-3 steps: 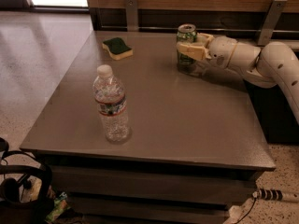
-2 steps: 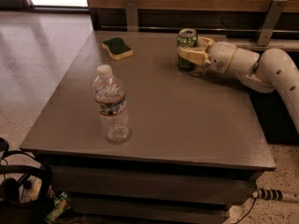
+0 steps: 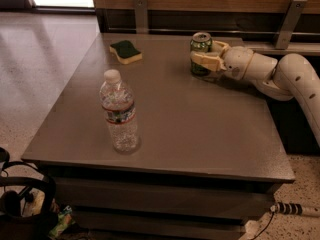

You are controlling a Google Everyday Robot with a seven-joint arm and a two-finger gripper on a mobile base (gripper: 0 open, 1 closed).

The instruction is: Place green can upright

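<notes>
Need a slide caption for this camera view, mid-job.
The can stands upright at the far side of the table, with the gripper around it; sponge and bottle sit apart.

On table (image 3: 200, 129): green can (image 3: 201, 43) far right, end effector (image 3: 199, 59) around it; bottle (image 3: 119, 114) front-left; sponge (image 3: 126, 51) rear-left.

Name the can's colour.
The green can is dark green with a silver top, in the camera view; the gripper is at it.
</notes>
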